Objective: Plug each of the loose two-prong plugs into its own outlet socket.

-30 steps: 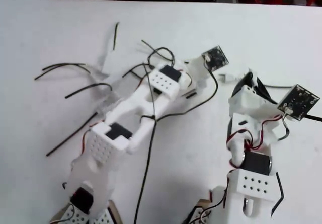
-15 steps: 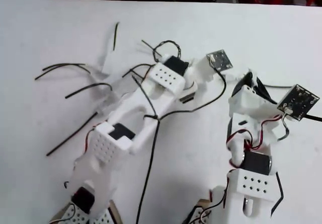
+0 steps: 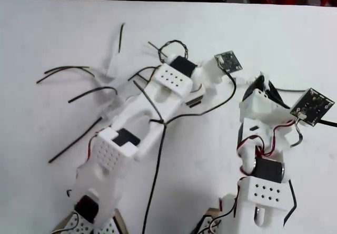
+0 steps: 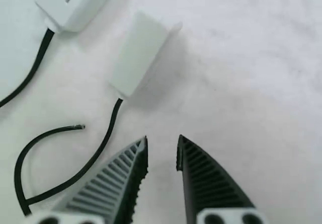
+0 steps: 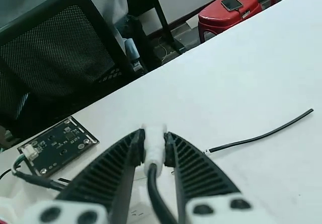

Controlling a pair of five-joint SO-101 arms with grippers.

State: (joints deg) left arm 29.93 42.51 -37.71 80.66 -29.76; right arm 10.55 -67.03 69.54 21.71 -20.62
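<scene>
Left arm (image 3: 137, 118) has nudged its wrist a bit toward the far edge of the table (image 3: 274, 29) since a second ago, while the right arm (image 3: 263, 181) hasn't budged. Left gripper (image 4: 162, 156) is cracked open just a little and holds nothing. It points at a white block (image 4: 138, 53) on a black cord, with an outlet socket (image 4: 75, 2) just past that. A curled loose wire (image 4: 60, 130) sits right beside one finger. Right gripper (image 5: 153, 135) is clamped on a white plug (image 5: 153, 151), with a circuit board (image 5: 55, 151) nearby. Stray black wires (image 3: 79, 93) litter the table by the left arm.
</scene>
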